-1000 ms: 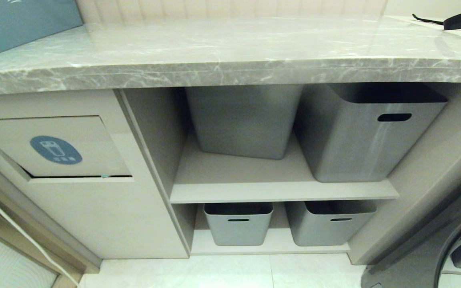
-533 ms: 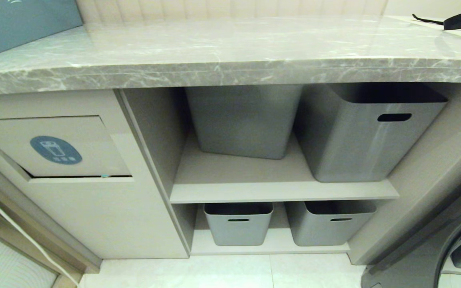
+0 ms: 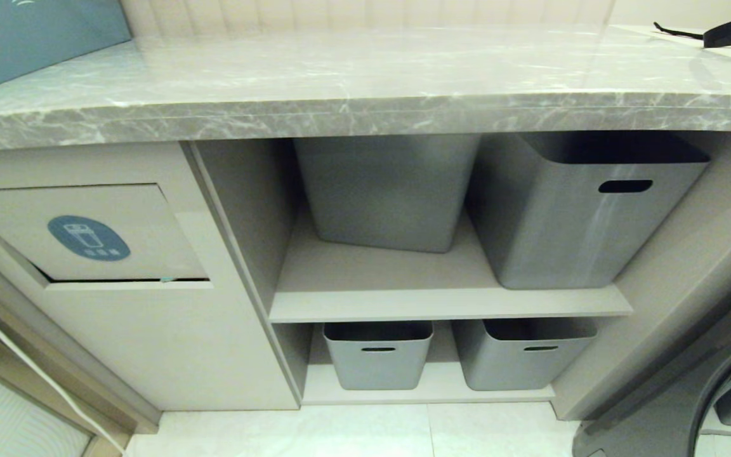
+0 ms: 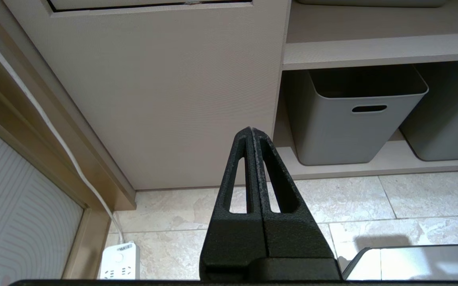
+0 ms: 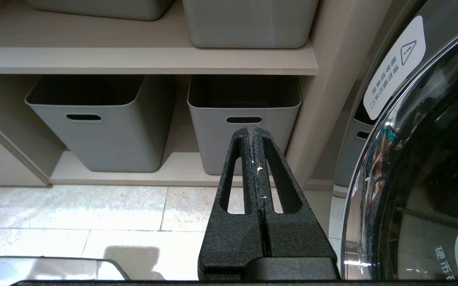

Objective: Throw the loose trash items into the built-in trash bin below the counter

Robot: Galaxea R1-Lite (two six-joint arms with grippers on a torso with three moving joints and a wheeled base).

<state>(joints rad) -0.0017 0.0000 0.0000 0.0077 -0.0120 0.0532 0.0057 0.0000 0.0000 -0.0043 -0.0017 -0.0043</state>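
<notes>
The grey marble counter (image 3: 365, 70) runs across the top of the head view. Below it on the left is the built-in trash bin (image 3: 86, 231), a beige flap with a blue oval sticker, its lower edge slightly ajar; a tiny teal speck (image 3: 166, 278) shows in the gap. No loose trash items are in view on the counter or floor. My left gripper (image 4: 251, 130) is shut and empty, low before the beige cabinet front (image 4: 153, 99). My right gripper (image 5: 252, 129) is shut and empty, facing the lower shelf. Neither arm shows in the head view.
Grey plastic tubs (image 3: 584, 209) with slot handles fill the open shelves (image 3: 448, 301). A black strapped bag (image 3: 730, 32) lies at the counter's far right. A washing machine door (image 5: 431, 159) stands to the right. A white power strip (image 4: 119, 262) and cable lie on the tiled floor at left.
</notes>
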